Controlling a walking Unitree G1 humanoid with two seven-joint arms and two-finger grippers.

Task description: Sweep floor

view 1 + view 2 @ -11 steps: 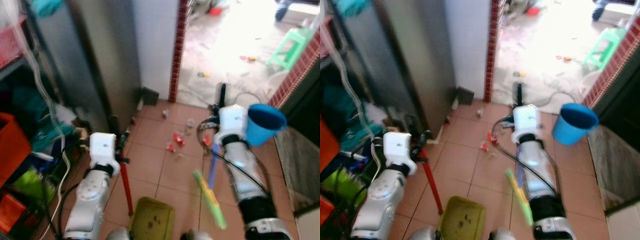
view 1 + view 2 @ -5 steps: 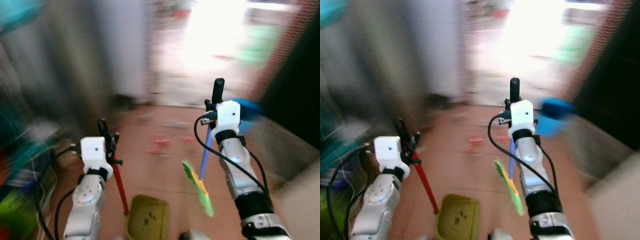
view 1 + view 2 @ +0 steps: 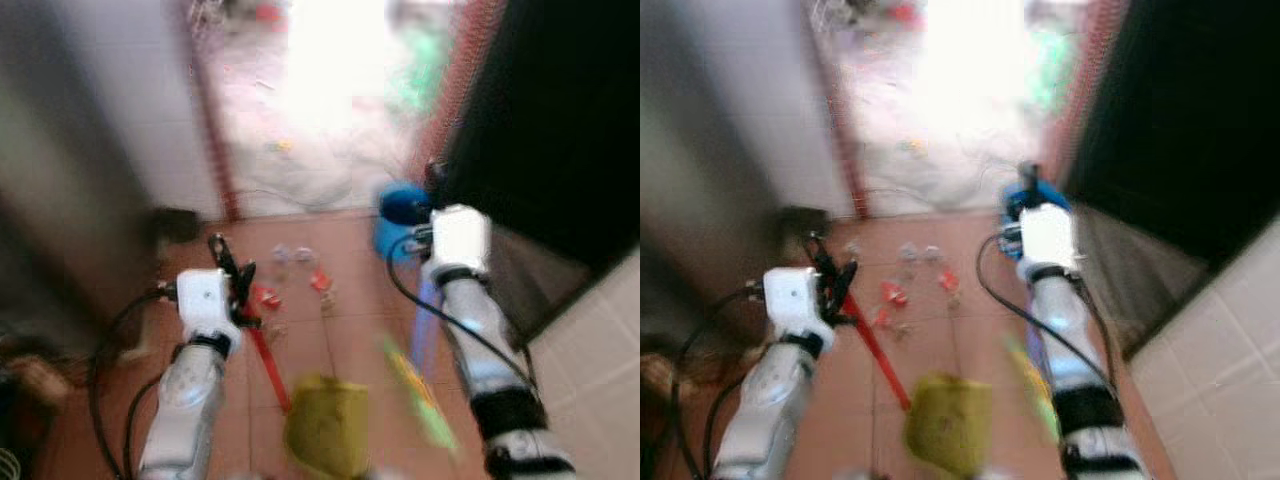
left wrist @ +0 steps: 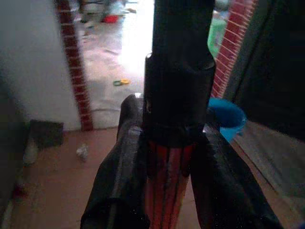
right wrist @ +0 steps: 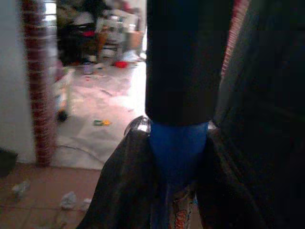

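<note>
Left pincer grips the red dustpan handle — right pincer the blue broom handle, both steeply upright

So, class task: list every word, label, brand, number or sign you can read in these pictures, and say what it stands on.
None can be read.
Blue broom handle, held in the right tool: an orange and white printed wrap low on it, too blurred to read.
Red dustpan handle, held in the left tool: no lettering to be seen.
Blue bucket and yellow-green dustpan: no print can be made out; the head views are blurred.
</note>
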